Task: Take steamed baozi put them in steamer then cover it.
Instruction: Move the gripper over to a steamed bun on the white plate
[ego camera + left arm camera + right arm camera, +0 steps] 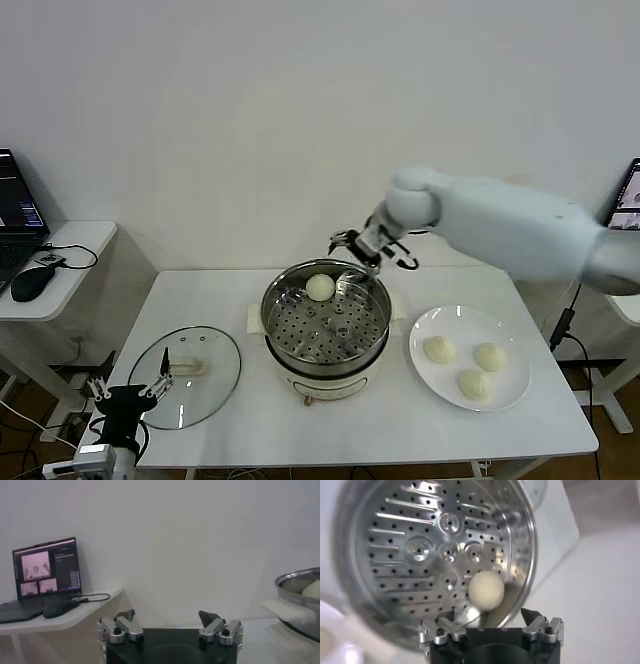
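The steamer (326, 330) stands mid-table, a shiny steel pot with a perforated tray on a cream base. One baozi (320, 287) lies on the tray at its far side; it also shows in the right wrist view (487, 591). Three more baozi (439, 349) (490, 356) (473, 383) lie on a white plate (440, 324) at the right. My right gripper (355, 250) is open and empty above the steamer's far rim (532, 565). The glass cover (186, 376) with its cream handle lies flat on the table at the left. My left gripper (128, 392) is open and empty by the table's front-left corner.
A side table (70, 245) at the left carries a laptop (47, 572) and a black mouse (32, 282). The white wall stands close behind the table. A second screen (628, 195) shows at the far right edge.
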### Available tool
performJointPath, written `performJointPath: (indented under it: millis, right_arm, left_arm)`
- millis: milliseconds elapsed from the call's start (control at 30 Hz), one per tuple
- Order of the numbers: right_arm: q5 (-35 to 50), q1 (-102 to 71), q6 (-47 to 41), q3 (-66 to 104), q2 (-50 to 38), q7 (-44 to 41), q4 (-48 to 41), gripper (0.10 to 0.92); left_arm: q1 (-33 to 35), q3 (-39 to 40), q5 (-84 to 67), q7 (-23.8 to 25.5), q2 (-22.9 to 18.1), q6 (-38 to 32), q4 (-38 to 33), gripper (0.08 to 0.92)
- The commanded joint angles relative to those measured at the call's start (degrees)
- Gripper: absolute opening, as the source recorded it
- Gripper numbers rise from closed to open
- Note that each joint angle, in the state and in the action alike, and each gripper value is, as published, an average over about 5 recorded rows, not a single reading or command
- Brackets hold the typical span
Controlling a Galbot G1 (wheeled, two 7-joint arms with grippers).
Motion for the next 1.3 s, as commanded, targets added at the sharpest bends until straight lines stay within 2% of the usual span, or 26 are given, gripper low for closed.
performJointPath:
  millis: [33, 233, 467, 800, 1100, 1300]
  right_arm:
    - [6.16, 2.47, -19.11, -0.51, -26.16, -1.57, 19.28, 0.823]
    - [0.91, -3.23, -18.15, 1.04, -34.70, -2.37, 21.83, 0.823]
    - [-5.24, -19.00, -16.10, 11.79, -35.62, -3.66, 18.22, 0.823]
    - [-12.01, -37.42, -11.94, 25.90, -25.88, -4.60, 4.34, 0.823]
    - [-14.11, -39.89, -8.61, 28.56, -15.17, -4.85, -7.64, 0.823]
    - [-14.13, -40.06, -7.64, 28.80, -9.49, -4.69, -12.32, 0.823]
  left_arm:
    - [0.06, 0.89, 0.17, 0.14, 1.09, 1.58, -0.64, 0.823]
    - [-0.01, 1.36, 0.53, 0.24, 2.01, 1.55, 0.10, 0.823]
    - [-0.10, 1.30, 0.86, 0.40, 2.40, 1.61, 0.31, 0.823]
    - [-0.45, 0.51, 1.38, 0.57, 2.30, 1.94, 1.26, 0.823]
    - [-0.71, -0.45, 2.35, 0.56, 2.00, 1.97, 1.93, 0.823]
    - [-0.40, -0.77, 2.61, 0.59, 1.79, 1.83, 2.37, 0.823]
